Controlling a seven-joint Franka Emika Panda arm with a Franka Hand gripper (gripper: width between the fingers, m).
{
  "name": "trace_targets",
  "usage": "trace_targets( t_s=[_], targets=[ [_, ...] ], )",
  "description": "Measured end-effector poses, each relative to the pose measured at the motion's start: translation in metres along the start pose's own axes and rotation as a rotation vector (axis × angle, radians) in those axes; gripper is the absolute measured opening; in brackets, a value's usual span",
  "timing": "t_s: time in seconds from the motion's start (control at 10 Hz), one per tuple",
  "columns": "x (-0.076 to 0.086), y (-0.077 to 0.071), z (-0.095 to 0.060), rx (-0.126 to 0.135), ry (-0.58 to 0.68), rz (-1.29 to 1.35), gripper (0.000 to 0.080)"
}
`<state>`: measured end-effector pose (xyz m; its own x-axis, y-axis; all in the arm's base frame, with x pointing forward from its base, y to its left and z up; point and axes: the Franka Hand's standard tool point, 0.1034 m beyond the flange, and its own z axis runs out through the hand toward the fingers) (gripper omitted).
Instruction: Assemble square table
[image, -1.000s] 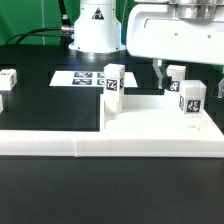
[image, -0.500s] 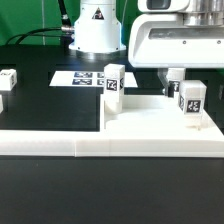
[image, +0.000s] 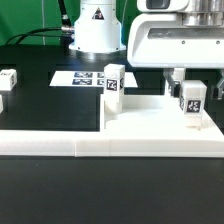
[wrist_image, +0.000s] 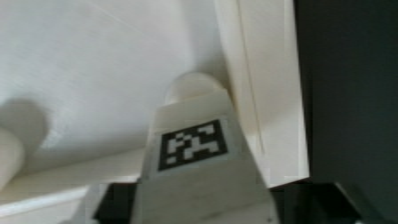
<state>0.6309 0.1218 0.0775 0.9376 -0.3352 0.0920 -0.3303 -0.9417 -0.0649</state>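
Note:
The square tabletop (image: 150, 115) is a thick white slab lying flat at the exterior view's right. A tagged white leg (image: 192, 102) stands near its right side, and my gripper (image: 190, 80) has come down over the leg's top. In the wrist view the leg (wrist_image: 192, 140) is between my two dark fingers (wrist_image: 118, 202), which are still closing, so my gripper (wrist_image: 203, 206) is not yet shut on it. A second leg (image: 112, 82) stands at the slab's left corner. A third leg (image: 176, 75) is partly hidden behind my gripper.
A long low white wall (image: 60, 145) runs along the front. The marker board (image: 80, 77) lies on the black table behind the slab. Another loose leg (image: 8, 80) stands at the exterior view's far left. The arm's base (image: 95, 25) is at the back.
My gripper has come down and slightly to the exterior view's right, over the right-hand leg. In the last half second it has hardly moved. The legs and slab stay put.

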Motion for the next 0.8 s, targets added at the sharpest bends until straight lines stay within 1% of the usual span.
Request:
trace_targets(
  t_s=[0.1, 0.2, 0.3, 0.5, 0.7, 0.8],
  targets=[
    [0.0007, 0.0024, 0.0003, -0.003, -0.001, 0.065, 0.0294],
    [0.0009, 0.0030, 0.0005, -0.004, 0.000, 0.107, 0.0294],
    [0.0011, 0.0037, 0.0008, -0.005, 0.000, 0.204, 0.0294],
    [-0.0010, 0.0045, 0.0020, -0.015, 0.009, 0.586, 0.0294],
    [-0.0032, 0.0041, 0.0032, 0.016, -0.007, 0.958, 0.0294],
    [-0.0032, 0.0038, 0.0040, 0.052, -0.032, 1.101, 0.0294]
  ],
)
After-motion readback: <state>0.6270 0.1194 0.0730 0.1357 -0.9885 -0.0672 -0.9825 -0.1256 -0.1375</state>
